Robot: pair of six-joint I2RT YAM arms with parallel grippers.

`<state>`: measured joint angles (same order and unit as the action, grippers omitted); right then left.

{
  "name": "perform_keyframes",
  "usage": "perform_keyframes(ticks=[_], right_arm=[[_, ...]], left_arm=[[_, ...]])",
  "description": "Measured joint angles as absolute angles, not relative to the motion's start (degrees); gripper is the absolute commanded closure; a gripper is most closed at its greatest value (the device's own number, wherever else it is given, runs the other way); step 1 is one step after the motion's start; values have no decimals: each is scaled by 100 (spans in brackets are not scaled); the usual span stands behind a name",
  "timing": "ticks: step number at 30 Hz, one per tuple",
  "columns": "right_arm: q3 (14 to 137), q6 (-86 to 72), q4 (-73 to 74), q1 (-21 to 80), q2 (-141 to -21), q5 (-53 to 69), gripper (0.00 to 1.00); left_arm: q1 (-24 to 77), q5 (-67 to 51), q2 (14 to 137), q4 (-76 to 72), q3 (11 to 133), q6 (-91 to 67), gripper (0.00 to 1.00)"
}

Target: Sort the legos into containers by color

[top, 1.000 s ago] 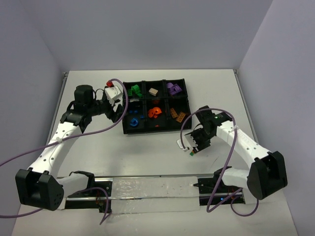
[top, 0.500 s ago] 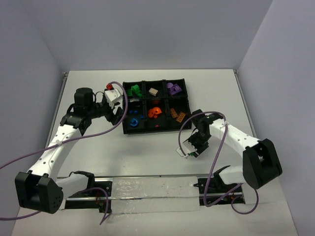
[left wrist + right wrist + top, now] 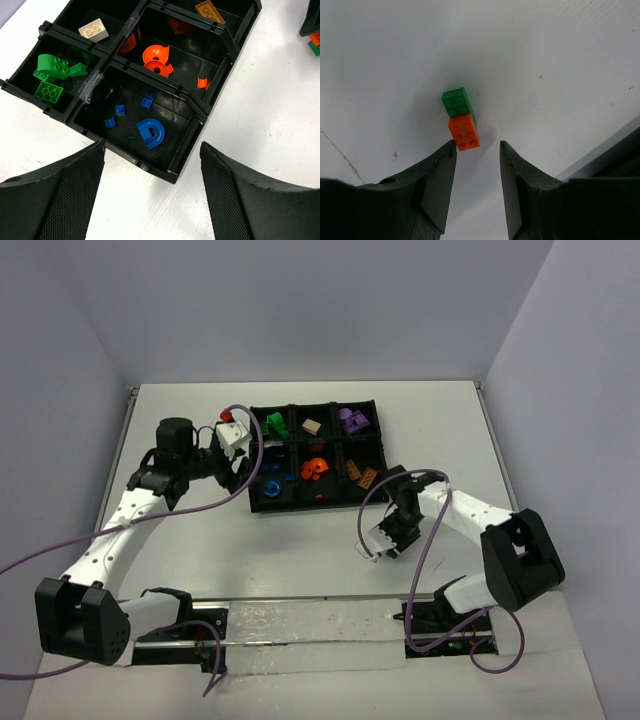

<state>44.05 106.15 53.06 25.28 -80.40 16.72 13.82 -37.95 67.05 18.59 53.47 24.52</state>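
Note:
The black tray holds sorted legos: green, tan and purple in the back row, blue, orange and brown in the front row. My left gripper is open and empty, over the table by the tray's blue corner; a blue arch lies just ahead of it. My right gripper is open, low over the table. An orange brick joined to a green brick lies just ahead of its left fingertip.
Purple cables loop from both arms over the table. A metal rail runs along the near edge. Grey walls enclose the table on three sides. A dark edge strip shows at the right of the right wrist view.
My right gripper has come down toward the table and turned a little. My left gripper has stayed almost in place. The legos in the tray have not moved.

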Motion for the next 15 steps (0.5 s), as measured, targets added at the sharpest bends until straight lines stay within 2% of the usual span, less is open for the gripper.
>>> perform_keyframes(ticks=[8,13,15], right_arm=[[4196,10619,5200,2539,-8040,1589,55],[4187,10613,5164,2543,-8040,1588,69],[4187,10615,5145,2548,-8040,1585,80]], left_arm=[[1382,-3794,6760,1859,5347,2467,18],[1382,-3793,6779,1859,5347,2467,18],[1382,-3793,6786,1858,5347,2467,18]])
